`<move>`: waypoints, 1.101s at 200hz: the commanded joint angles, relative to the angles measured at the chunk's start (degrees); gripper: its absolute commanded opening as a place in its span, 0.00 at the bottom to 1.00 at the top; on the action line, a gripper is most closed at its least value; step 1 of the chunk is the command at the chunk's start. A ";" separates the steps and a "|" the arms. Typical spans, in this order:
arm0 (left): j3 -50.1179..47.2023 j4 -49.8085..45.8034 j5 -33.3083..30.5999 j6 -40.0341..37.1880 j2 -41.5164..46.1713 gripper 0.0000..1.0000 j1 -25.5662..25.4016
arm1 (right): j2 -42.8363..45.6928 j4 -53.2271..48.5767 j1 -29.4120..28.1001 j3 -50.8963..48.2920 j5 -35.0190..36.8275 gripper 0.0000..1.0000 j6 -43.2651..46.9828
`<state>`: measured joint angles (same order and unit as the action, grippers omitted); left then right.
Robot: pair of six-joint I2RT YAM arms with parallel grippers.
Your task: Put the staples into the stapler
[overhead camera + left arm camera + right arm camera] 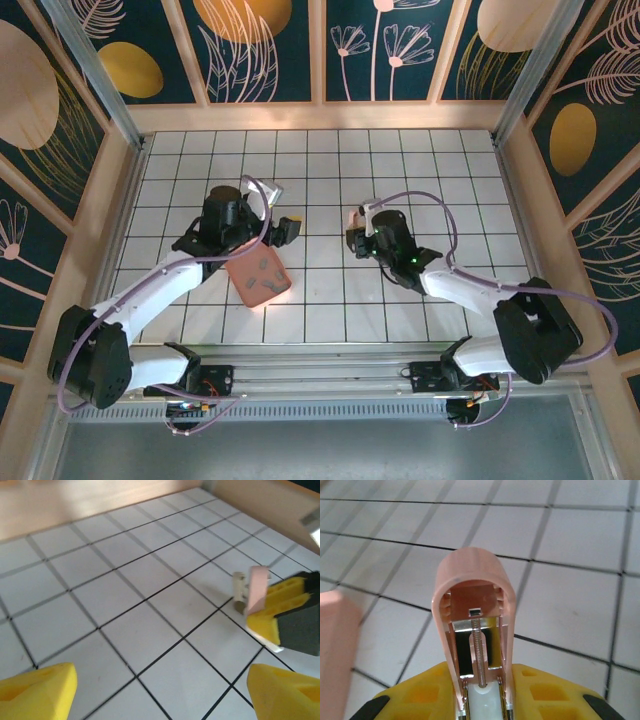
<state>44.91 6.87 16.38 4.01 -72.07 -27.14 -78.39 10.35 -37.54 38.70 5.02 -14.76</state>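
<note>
Tiled table (400,180), right fingers (420,700) tight around stapler (475,595)

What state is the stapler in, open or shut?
Open. In the right wrist view the stapler has its pink cover lifted, baring the spring and metal channel; the right gripper clamps its base.

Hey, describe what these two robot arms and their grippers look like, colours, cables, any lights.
The left arm and right arm have white links and bulky black joints. A lilac cable loops loosely along each. The right arm carries a small green light. The left gripper and right gripper have black bodies with blocky yellow fingers.
</note>
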 commanded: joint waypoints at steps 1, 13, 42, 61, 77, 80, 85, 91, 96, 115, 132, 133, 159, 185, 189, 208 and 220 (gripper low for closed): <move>-3.49 6.52 -9.92 12.42 2.43 0.87 -0.03 | -5.41 -10.41 0.09 5.43 11.19 0.21 -10.58; -4.42 6.18 -11.54 13.77 2.67 0.87 -0.10 | -8.52 -14.20 0.32 8.03 12.82 0.21 -12.57; -4.11 2.82 -12.73 14.29 1.79 0.87 0.00 | -13.27 -16.68 0.98 11.03 13.07 0.22 -15.65; -3.69 1.36 -12.68 15.11 0.93 0.87 -0.04 | -15.01 -16.67 1.53 11.74 13.62 0.23 -17.73; -3.68 1.12 -12.35 16.00 0.47 0.87 -0.05 | -16.29 -16.62 1.85 12.34 14.18 0.24 -18.69; -3.75 1.19 -12.25 16.09 0.40 0.87 -0.05 | -16.56 -16.61 1.94 12.48 14.22 0.24 -18.76; -3.75 1.21 -12.17 16.33 0.31 0.87 -0.03 | -16.86 -16.44 2.00 12.61 14.25 0.25 -18.73; -3.77 1.26 -12.25 16.66 0.20 0.87 -0.09 | -17.30 -16.13 2.05 12.76 14.37 0.25 -18.72; -3.77 1.22 -12.16 16.89 0.11 0.87 -0.06 | -17.55 -16.06 2.08 12.80 14.35 0.25 -18.71; -3.52 0.80 -11.90 16.93 -0.26 0.87 -0.07 | -18.61 -15.56 2.24 13.15 14.23 0.26 -18.63; -3.33 0.33 -12.11 16.86 -0.33 0.87 -0.03 | -19.51 -15.15 2.47 13.29 13.98 0.26 -18.54; -3.33 0.33 -12.09 16.88 -0.34 0.87 -0.07 | -19.56 -15.12 2.51 13.31 13.97 0.26 -18.54; -3.27 0.03 -12.19 16.91 -0.25 0.87 -0.02 | -20.48 -15.30 2.56 13.77 13.76 0.28 -18.94; -3.24 -0.36 -12.38 17.10 -0.13 0.87 -0.03 | -20.97 -15.09 2.56 13.72 13.18 0.32 -19.23; -3.31 -0.44 -12.38 17.08 -0.17 0.87 -0.09 | -20.94 -15.03 2.56 13.70 13.18 0.32 -19.33; -3.24 -0.74 -12.59 17.26 0.01 0.87 -0.03 | -20.68 -14.72 2.56 13.53 13.16 0.39 -19.25; -3.24 -0.96 -12.64 17.35 0.17 0.87 -0.07 | -20.12 -14.74 2.56 13.52 13.04 0.44 -18.91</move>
<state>40.56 7.01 4.78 20.29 -72.05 -27.14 -98.65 -4.97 -35.27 50.65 16.91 -32.84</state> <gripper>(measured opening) 0.870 0.399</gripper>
